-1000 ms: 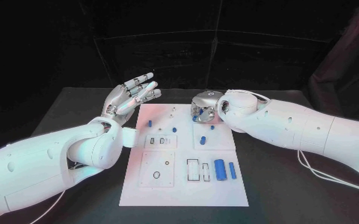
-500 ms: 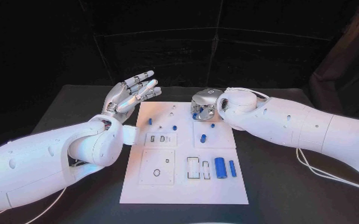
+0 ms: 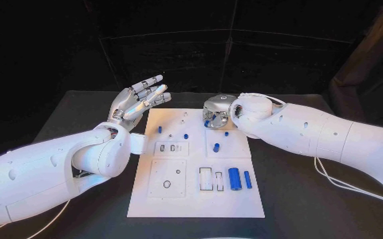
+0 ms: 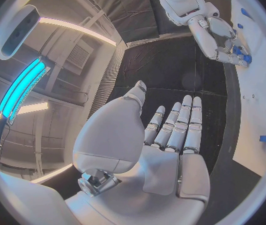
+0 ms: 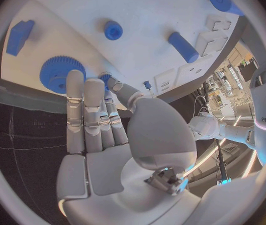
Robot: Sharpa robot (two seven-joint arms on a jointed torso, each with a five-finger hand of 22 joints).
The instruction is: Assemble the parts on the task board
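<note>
Robot hand on the right [image 3: 217, 113] hangs over the far edge of the white rectangular task board [image 3: 197, 206], palm down, its fingers curled in towards the thumb; from its wrist camera the fingertips [image 5: 75, 80] reach down to a blue toothed gear wheel [image 5: 56, 73] lying near the board's edge, with a small blue piece [image 5: 105, 78] tucked just beside them. Whether the fingers actually pinch that piece I cannot tell. The left robot hand [image 3: 140, 99] is raised beside the board's far left corner, off the plate and above the black tabletop [image 3: 72, 112], fingers spread and holding nothing; its own wrist camera shows the flat palm and straight fingers [image 4: 173, 130]. On the board lie several small blue parts: a short blue peg [image 3: 159, 130] and a blue round stud [image 3: 186, 137] towards the left, a blue oblong pin [image 3: 216, 148] in the middle, and nearer the robot a thick blue cylinder [image 3: 234, 179] with a thin blue bar [image 3: 247, 180] just beside it. A black-outlined rectangular slot [image 3: 206, 179] sits next to the cylinder.
</note>
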